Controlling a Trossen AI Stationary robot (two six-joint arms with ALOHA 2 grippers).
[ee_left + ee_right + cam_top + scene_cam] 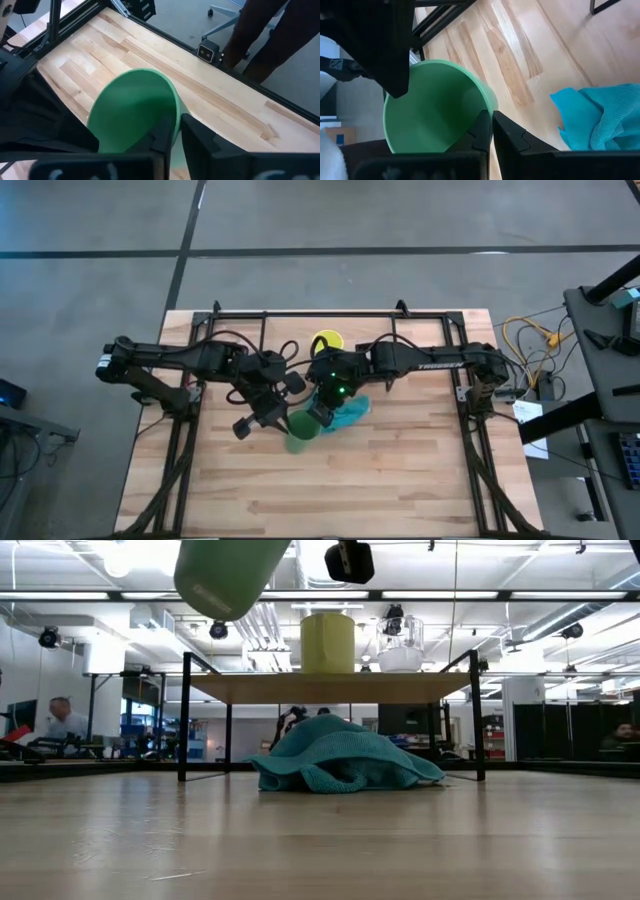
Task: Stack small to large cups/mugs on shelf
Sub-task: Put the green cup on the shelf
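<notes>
We find the green cup (300, 430) held tilted above the bench (400, 480), its inside empty, both the left tool (172, 135) and right tool (490, 131) clamped on its rim. The yellow mug (327, 642) stands on the shelf (330, 688).

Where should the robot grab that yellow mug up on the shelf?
Probably by the rim, coming from above: the yellow mug stands upright on the shelf with its mouth open upward. One finger inside, one outside the wall. Its handle isn't clearly visible.
</notes>
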